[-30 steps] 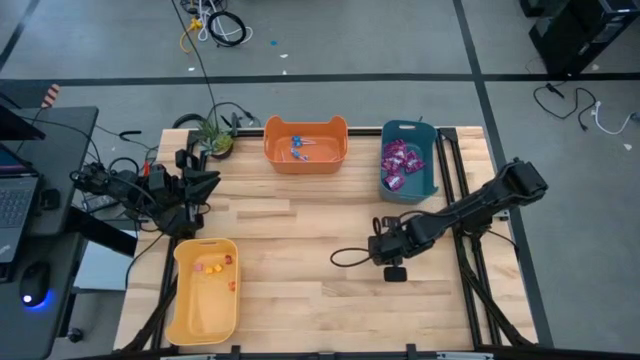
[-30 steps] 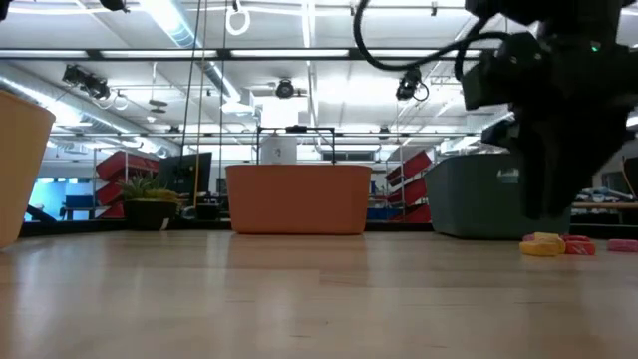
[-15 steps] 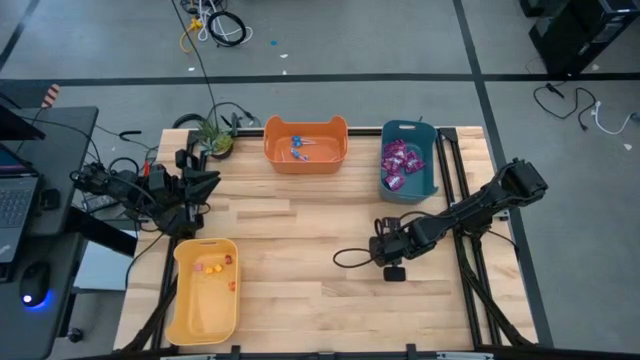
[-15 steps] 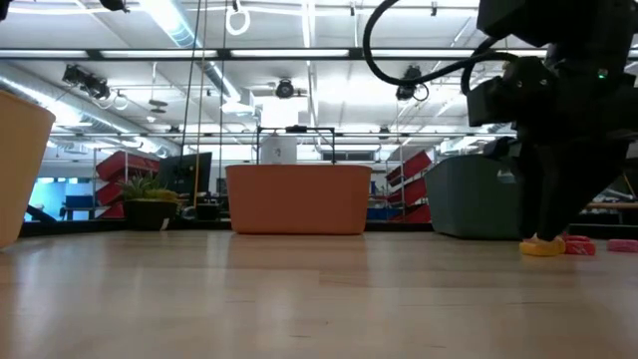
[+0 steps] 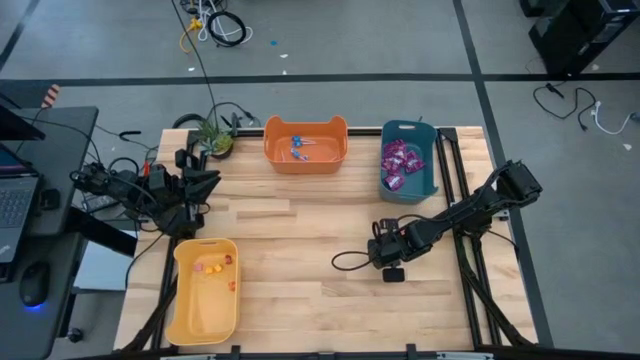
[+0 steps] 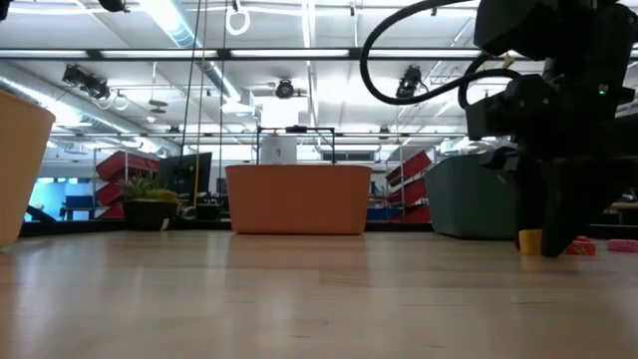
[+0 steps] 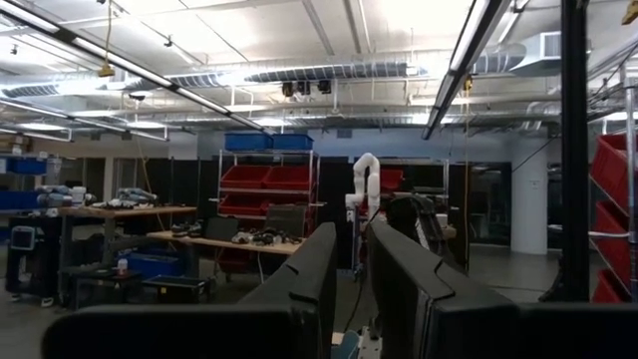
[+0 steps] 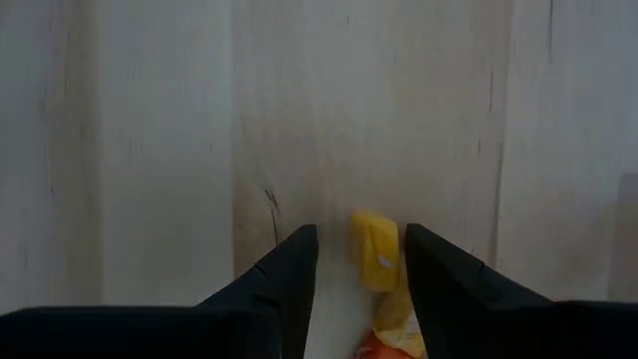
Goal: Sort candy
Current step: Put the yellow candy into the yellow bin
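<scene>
My right gripper (image 5: 384,260) points down at the table's right middle and is open. Its fingers stand on either side of a small yellow candy (image 8: 376,249), and an orange piece (image 8: 387,341) lies just behind that. In the low view the yellow candy (image 6: 529,241) shows beside the dark fingers, with a pink piece (image 6: 582,246) on the wood past them. My left gripper (image 5: 203,182) waits raised at the far left. It points up into the room, with a narrow gap between its fingers (image 7: 354,289). My right gripper comes from above, pointing down, and the yellow candy's side (image 8: 395,251) lies close against one finger (image 8: 431,261). Whether that finger touches it, I cannot tell. The candy rests on the wooden table top.
An orange bin (image 5: 305,143) with blue lollipops stands at the far edge, and a teal bin (image 5: 408,185) with purple packets to its right. A yellow bin (image 5: 205,305) with small pieces is near left. A potted plant (image 5: 212,135) is at the far left corner.
My right gripper has come down toward the table and now stands over the yellow candy. In the low view that candy, which lay in plain sight, now shows only as a narrow bit beside the fingers.
</scene>
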